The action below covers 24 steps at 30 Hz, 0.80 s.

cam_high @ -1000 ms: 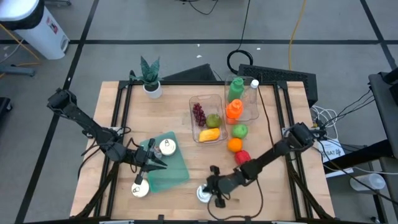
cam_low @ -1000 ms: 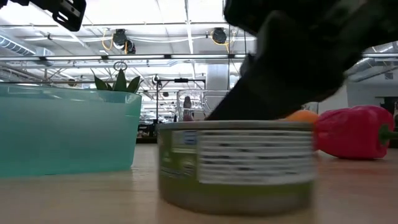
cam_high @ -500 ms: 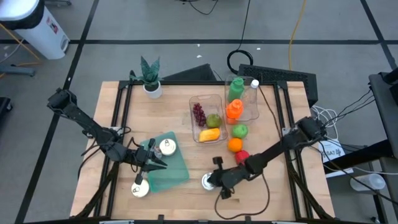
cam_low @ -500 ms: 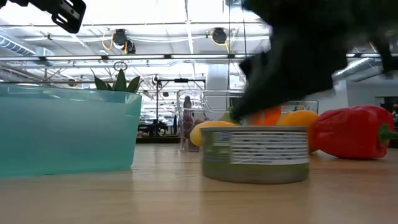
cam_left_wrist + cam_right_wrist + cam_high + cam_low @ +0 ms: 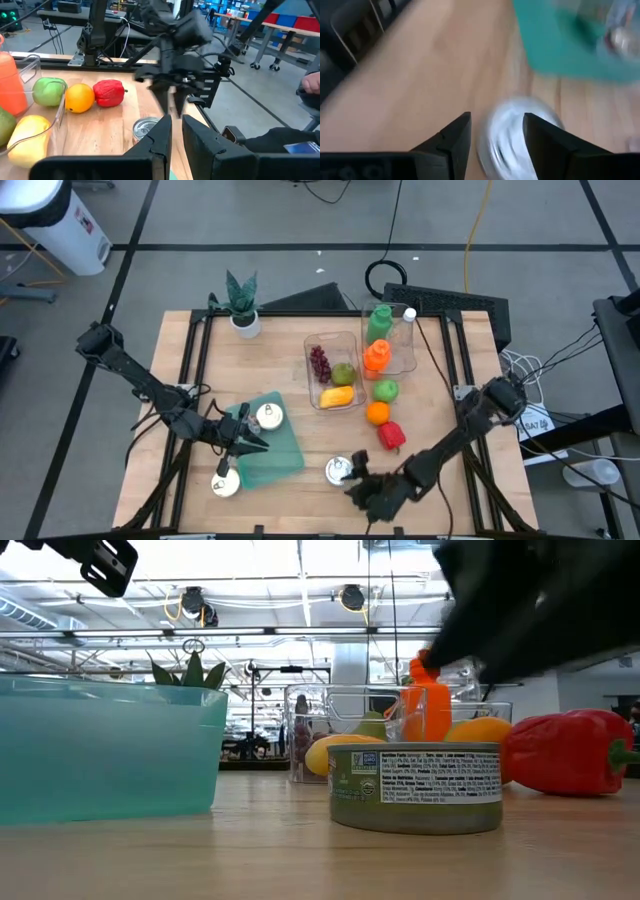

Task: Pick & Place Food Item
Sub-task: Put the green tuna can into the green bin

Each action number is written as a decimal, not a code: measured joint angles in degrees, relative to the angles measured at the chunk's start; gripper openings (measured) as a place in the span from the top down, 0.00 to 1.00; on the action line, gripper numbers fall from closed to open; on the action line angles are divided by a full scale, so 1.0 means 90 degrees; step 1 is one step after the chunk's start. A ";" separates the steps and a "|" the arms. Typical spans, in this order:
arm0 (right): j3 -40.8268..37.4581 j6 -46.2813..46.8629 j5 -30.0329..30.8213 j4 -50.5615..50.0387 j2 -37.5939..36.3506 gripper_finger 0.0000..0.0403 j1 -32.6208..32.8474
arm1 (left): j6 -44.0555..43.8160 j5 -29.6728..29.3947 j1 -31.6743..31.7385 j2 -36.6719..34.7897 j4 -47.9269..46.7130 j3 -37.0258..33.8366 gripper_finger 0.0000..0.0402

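Right gripper point(image 5: 362, 486), jaws parted and empty, sits just near-right of the tin can point(image 5: 338, 470), upright on the table's point(image 5: 290, 490) near edge. Withdraw clear before re-approaching. Left gripper point(image 5: 252, 436), closed, waits over the teal bin point(image 5: 285, 450).

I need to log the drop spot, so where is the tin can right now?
In the high view the tin can stands on the table's near edge, between the teal bin on its left and the red pepper.
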 joint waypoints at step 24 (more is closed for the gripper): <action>0.0631 0.0970 0.0795 -0.1334 0.1035 0.81 -0.0027 | -0.0031 -0.0502 -0.0233 0.0126 0.0014 -0.0002 0.87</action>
